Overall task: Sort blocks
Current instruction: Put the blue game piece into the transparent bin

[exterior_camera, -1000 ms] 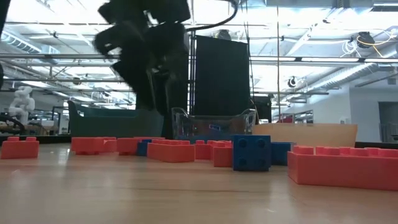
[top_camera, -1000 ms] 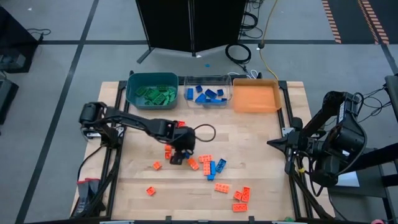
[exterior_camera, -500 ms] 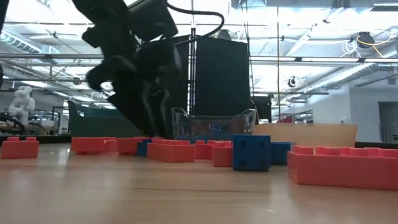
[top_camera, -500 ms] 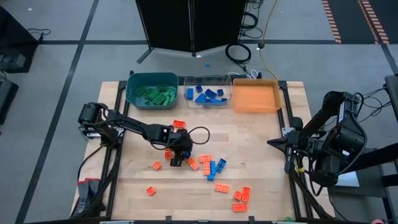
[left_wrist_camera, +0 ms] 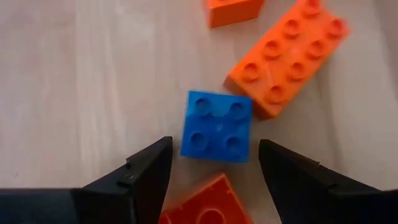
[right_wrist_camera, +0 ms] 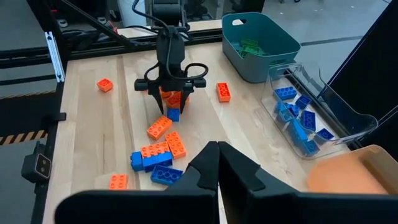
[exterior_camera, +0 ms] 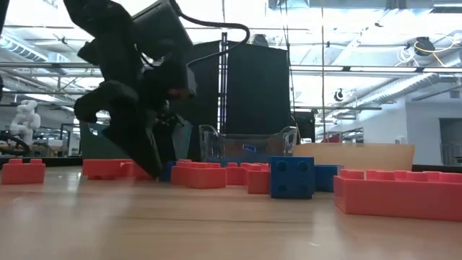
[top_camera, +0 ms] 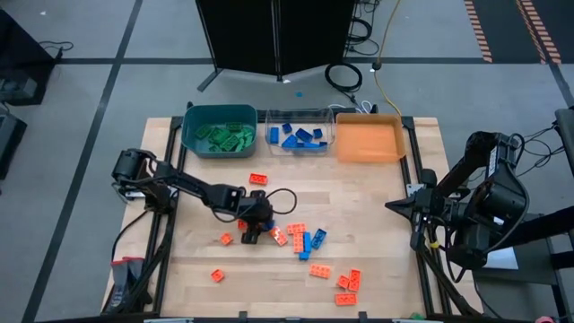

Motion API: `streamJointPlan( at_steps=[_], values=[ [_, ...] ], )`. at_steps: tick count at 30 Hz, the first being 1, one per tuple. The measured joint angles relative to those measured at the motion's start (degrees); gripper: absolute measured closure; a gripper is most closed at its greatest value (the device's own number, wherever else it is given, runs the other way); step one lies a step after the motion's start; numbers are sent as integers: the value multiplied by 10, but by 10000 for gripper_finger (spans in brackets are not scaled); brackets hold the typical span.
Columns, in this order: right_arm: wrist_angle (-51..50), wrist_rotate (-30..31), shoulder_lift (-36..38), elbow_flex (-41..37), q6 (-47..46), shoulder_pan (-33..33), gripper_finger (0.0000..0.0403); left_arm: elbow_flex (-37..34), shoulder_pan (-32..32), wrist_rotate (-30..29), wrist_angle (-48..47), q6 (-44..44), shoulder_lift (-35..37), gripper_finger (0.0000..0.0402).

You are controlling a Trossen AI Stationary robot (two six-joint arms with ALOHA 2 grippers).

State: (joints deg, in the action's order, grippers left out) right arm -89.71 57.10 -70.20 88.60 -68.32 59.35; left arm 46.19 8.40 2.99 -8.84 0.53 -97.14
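My left gripper (left_wrist_camera: pixel 214 167) is open and low over the table's middle, pointing steeply down. Its fingertips stand on either side of a small blue four-stud block (left_wrist_camera: pixel 216 126) without touching it; the right wrist view shows this block (right_wrist_camera: pixel 173 114) under that gripper (right_wrist_camera: pixel 169 99). An orange block (left_wrist_camera: pixel 208 202) lies farther back between the fingers. A longer orange block (left_wrist_camera: pixel 287 59) lies just beyond the blue one. My right gripper (right_wrist_camera: pixel 217 163) is shut and held high over the table's right edge (top_camera: pixel 392 206).
At the far edge stand a teal bin (top_camera: pixel 219 131) with green blocks, a clear bin (top_camera: pixel 299 133) with blue blocks and an orange bin (top_camera: pixel 369 139). Loose orange blocks (top_camera: pixel 258 179) (top_camera: pixel 217 275) (top_camera: pixel 348 283) and blue blocks (top_camera: pixel 312 240) lie scattered mid-table.
My left gripper has come down toward the table and drawn a little toward the left edge, tipping more steeply downward, its fingers still open. It now stands low over the blue and orange blocks. No block has moved.
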Motion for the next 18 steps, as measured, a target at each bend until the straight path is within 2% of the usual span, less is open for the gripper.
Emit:
streamJointPlan(
  at_steps=[6,14,18],
  values=[
    [0,0,0,0,0,0,402,-13,-1,-32,22,21,0,170],
    [0,0,0,0,0,0,402,-12,-2,-42,54,17,-8,267],
    [0,0,0,0,0,0,402,-12,-2,-41,65,22,-13,269]
  ],
)
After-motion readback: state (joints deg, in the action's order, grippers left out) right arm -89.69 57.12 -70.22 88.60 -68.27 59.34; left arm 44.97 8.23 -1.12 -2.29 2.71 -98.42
